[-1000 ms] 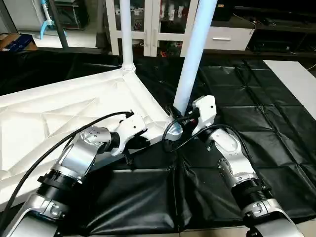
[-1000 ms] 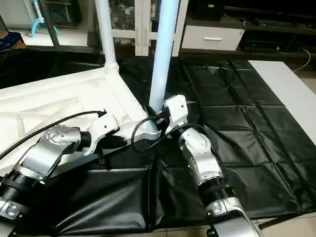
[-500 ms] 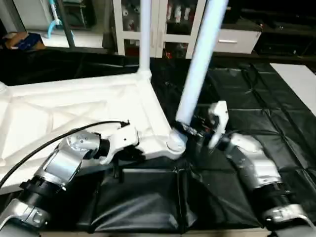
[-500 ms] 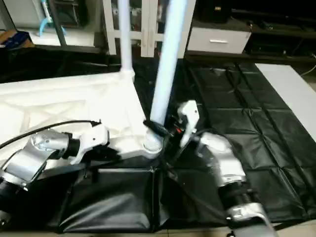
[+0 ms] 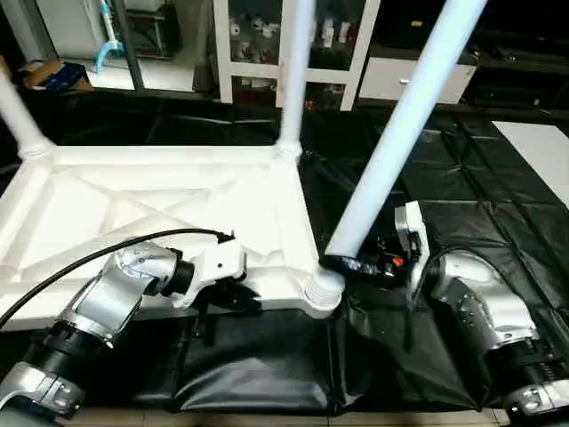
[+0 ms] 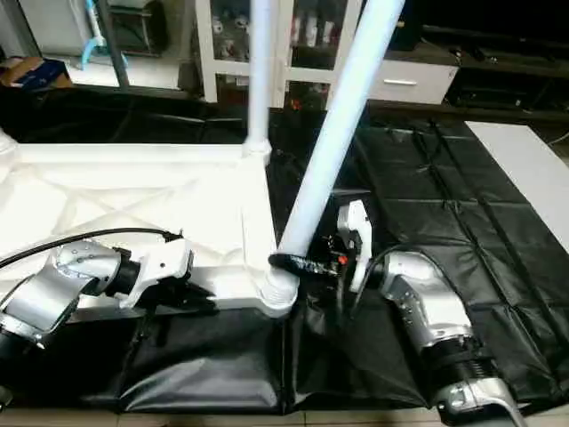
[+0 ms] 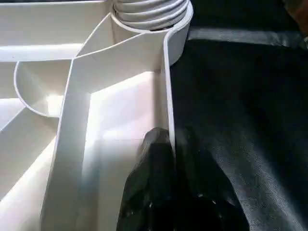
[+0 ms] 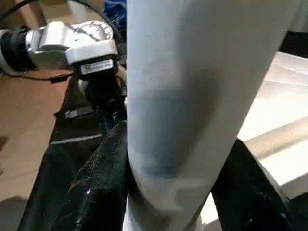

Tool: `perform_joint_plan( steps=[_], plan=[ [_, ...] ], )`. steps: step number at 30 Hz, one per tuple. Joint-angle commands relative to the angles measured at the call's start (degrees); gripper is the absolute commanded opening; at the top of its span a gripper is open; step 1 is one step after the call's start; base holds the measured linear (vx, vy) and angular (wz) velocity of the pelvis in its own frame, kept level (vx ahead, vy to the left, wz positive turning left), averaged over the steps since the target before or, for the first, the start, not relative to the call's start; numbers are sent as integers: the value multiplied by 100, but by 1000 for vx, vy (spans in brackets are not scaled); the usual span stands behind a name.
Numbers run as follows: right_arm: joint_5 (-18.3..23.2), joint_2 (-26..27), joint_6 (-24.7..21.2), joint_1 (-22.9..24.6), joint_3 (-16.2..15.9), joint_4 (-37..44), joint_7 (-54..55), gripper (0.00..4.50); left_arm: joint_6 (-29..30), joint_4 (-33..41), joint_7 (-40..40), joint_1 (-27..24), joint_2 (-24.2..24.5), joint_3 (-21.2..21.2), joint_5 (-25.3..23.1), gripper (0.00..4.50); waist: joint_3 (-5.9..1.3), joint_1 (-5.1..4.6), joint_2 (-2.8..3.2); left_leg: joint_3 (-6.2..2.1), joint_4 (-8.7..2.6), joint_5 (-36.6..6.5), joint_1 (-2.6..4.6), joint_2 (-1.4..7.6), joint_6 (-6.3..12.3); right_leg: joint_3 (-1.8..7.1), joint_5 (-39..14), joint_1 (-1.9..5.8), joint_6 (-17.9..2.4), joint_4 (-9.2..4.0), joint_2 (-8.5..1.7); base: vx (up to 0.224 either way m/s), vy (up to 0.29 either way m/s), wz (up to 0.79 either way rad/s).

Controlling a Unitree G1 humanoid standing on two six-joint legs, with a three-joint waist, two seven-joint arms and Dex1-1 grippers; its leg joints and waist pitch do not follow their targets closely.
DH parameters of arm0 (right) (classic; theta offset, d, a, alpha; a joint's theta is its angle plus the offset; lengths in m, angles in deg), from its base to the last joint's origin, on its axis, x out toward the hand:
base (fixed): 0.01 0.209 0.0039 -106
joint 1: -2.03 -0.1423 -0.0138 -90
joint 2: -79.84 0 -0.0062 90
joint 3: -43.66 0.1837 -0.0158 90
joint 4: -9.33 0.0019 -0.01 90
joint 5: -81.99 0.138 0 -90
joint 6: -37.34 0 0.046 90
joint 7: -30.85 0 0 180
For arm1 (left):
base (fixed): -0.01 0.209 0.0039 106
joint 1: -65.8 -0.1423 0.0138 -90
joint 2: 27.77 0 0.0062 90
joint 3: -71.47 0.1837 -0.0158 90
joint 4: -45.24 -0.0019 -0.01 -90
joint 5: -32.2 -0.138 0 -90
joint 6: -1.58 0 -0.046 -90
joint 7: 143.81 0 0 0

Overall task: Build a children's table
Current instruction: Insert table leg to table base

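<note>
Left eye view: the white plastic square tabletop (image 5: pixel 169 213) lies ribs-up on black sheeting (image 5: pixel 480 169). At its nearest corner socket, the right gripper (image 5: pixel 342 263) clasps a leaning white tubular leg (image 5: pixel 400 133); the left gripper (image 7: pixel 171 144) pinches the tabletop's rim beside it.

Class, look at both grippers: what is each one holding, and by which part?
The right gripper clasps the leaning leg near its bottom end, just above the corner socket. The left gripper pinches the table top's rim.

Looks like a home living room: black floor sheeting (image 5: pixel 462 178), white glass-door cabinet (image 5: pixel 258 36) stocked with household items, cardboard box (image 5: pixel 53 76).
</note>
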Motion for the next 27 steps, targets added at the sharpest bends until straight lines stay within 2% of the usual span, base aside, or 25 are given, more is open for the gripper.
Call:
perform_joint_plan(
  steps=[1, 2, 5, 6, 7, 8, 11, 12, 13, 16, 18, 22, 23, 27],
  plan=[
    [-998, -352, -9, 176, -511, -702, 3, 184, -313, 205, -534, 197, 13, 110, 277, 0, -326, -26, 120, -2, -377, -454, 54, 168, 319, 265, 776, 252, -1563, -328, -404, 0, 0, 0],
    [-1127, -370, 39, 72, -620, -772, -31, 184, -364, 145, -557, 222, -1, 144, 246, 0, -317, -32, 114, -1, -376, -435, 41, 157, 315, 261, 761, 256, -1545, -332, -396, 0, 0, 0],
    [-1164, -367, 6, -8, -677, -814, -82, 184, -362, 124, -587, 237, -12, 145, 262, 0, -308, -35, 136, -6, -397, -640, 58, 175, 241, 262, 460, 250, -1509, -364, -407, 0, 0, 0],
    [-1193, -368, -7, -56, -717, -852, -126, 184, -360, 116, -609, 246, -14, 153, 264, 0, -305, -39, 108, -7, -399, -670, 52, 175, 227, 262, 416, 254, -1503, -367, -402, 0, 0, 0],
    [-1227, -372, -27, -100, -758, -883, -183, 184, -362, 106, -638, 256, -16, 160, 262, 0, -308, -39, 115, -10, -399, -713, 54, 171, 202, 263, 332, 255, -1498, -371, -407, 0, 0, 0],
    [-1352, -403, 23, -171, -880, -999, -329, 184, -374, 92, -678, 271, -11, 171, 247, 0, -312, -48, 116, -11, -397, -692, 54, 171, 196, 264, 340, 257, -1506, -369, -408, 0, 0, 0],
    [-1427, -429, 73, -186, -944, -1040, -393, 184, -377, 90, -696, 275, -6, 173, 238, 0, -320, -48, 120, -11, -393, -629, 54, 175, 213, 266, 477, 258, -1514, -359, -405, 0, 0, 0],
    [-1476, -448, 102, -193, -986, -1061, -444, 184, -379, 92, -710, 277, -2, 174, 231, 0, -328, -56, 56, -5, -389, -616, 50, 176, 233, 263, 501, 264, -1517, -359, -403, 0, 0, 0],
    [-1562, -477, 168, -196, -1057, -1077, -504, 184, -374, 97, -729, 277, 3, 176, 227, 0, -332, -45, 88, -11, -387, -565, 49, 175, 252, 261, 561, 261, -1526, -347, -408, 0, 0, 0],
    [-1715, -470, 337, -240, -1185, -1129, -524, 184, -388, 91, -760, 282, 17, 191, 208, 0, -341, -45, 90, -12, -384, -519, 56, 176, 263, 255, 699, 259, -1524, -341, -402, 0, 0, 0],
    [-1709, -423, 358, -261, -1186, -1109, -486, 184, -398, 83, -745, 286, 11, 193, 197, 0, -341, -50, 71, -9, -391, -621, 60, 177, 241, 256, 596, 256, -1515, -351, -403, 0, 0, 0],
    [-1725, -284, 596, -332, -1152, -1149, -266, 184, -447, 36, -685, 308, -16, 199, 171, 0, -328, -74, 71, -17, -414, -878, 70, 181, 154, 256, 269, 241, -1491, -379, -406, 0, 0, 0],
    [-1609, -130, 674, -332, -1009, -1027, -137, 184, -460, 12, -636, 314, -26, 210, 135, 0, -324, -88, 70, -19, -416, -927, 61, 178, 134, 262, 201, 246, -1483, -387, -410, 0, 0, 0],
    [-1462, -44, 667, -268, -927, -725, -155, 184, -444, 8, -609, 314, -35, 217, 120, 0, -320, -105, 69, -23, -425, -1019, 78, 176, 106, 275, 99, 247, -1450, -401, -408, 0, 0, 0]
  ],
)
